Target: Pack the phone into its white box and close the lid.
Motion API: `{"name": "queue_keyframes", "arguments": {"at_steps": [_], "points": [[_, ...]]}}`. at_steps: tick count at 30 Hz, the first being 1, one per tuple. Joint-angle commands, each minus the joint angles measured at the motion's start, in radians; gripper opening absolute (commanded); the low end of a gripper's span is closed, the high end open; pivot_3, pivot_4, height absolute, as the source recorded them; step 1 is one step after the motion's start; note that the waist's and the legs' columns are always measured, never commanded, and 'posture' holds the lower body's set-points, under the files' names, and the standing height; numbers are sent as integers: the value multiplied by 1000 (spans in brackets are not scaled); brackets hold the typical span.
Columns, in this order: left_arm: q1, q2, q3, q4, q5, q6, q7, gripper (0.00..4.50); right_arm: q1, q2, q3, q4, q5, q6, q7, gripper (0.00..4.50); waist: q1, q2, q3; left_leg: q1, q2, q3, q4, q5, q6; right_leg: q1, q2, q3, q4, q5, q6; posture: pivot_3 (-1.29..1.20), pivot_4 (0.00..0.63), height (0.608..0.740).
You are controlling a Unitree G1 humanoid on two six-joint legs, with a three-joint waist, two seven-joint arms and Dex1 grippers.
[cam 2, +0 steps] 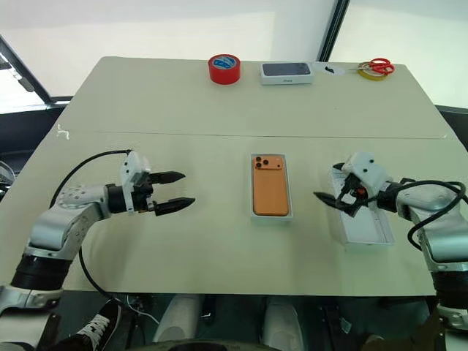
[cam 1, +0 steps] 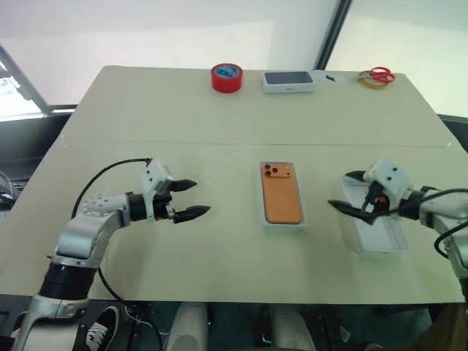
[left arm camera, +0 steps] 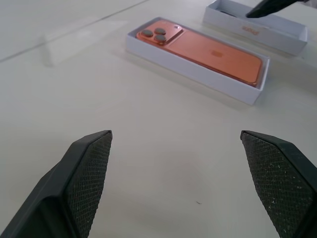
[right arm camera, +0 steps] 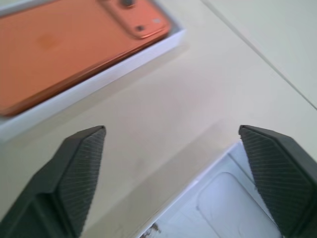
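Nearest us, lower left of the frame, the left tool hangs over bare bench, jaws spread wide, nothing in them. Lower right, the right tool is likewise released and empty, its fingertips by the far-left corner of the lid, which lies open side up w/ a thin insert inside, as far as we can tell.

Centre of the frame: the phone sits in the box, back up, lenses toward the far end, flat and square w/in the walls. So we judge step one done; the lid step is in hand and not yet begun.

Next move, in our view: right tool takes the lid by a long wall, lifts, flips it open side down, then carries it left over the box. The insert may need to come out first. The left tool could steady the box.

Room: bench between the lid and the box is open, so there is a free lane. The lid is close to the near-right bench edge, so watch for a nudge outward. The tape, sealed box and scissors sit along the top of the frame, well apart.
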Motion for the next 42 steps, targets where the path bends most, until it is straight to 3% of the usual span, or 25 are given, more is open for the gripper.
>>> {"name": "queue_keyframes", "arguments": {"at_steps": [1, 5, 11, 21, 39, 42], "points": [[30, 47, -1, 57, 90, -266, -96, 4500, 83, 5, -62, -162, 53, 231, -74, 4468, -3, 1, 0, -1, 0, 0, 0, 0, 0, 0, 0, 0, 0, 0, -1, 0, 150, 740], [44, 48, 10, 98, 53, -334, -175, 4500, 189, -74, -72, -293, 51, 387, -95, 4468, -5, 4, -2, 0, 0, 3, 0, -1, 0, -4, -1, 2, -1, -1, -4, 0, 150, 740], [36, 43, 32, 115, 38, -382, -189, 4500, 125, -67, -117, -323, 119, 540, -135, 4468, -6, 4, -2, -2, 2, 3, 0, -1, 1, -5, 1, 2, -5, -1, -6, 0, 150, 740], [75, 59, 34, 81, -36, -372, -281, 4500, -135, 29, -124, -245, 207, 1020, -259, 4468, -8, 4, -1, -2, 3, 6, 0, 0, 2, -9, 2, 5, 0, 0, -6, 0, 150, 740], [147, 34, 28, -4, -25, -372, -219, 4500, -300, -8, -9, -30, 451, 1042, -492, 4468, -12, 4, -2, -2, 4, 18, 1, -1, 3, -11, 2, 11, 2, 2, -2, 0, 150, 740], [155, 28, 21, -15, -19, -374, -203, 4500, -280, 14, -10, -15, 446, 1042, -541, 3723, -12, 3, -2, -2, 4, 18, 1, -1, 3, -12, 2, 12, 2, 2, -3, 0, 150, 740]]}}
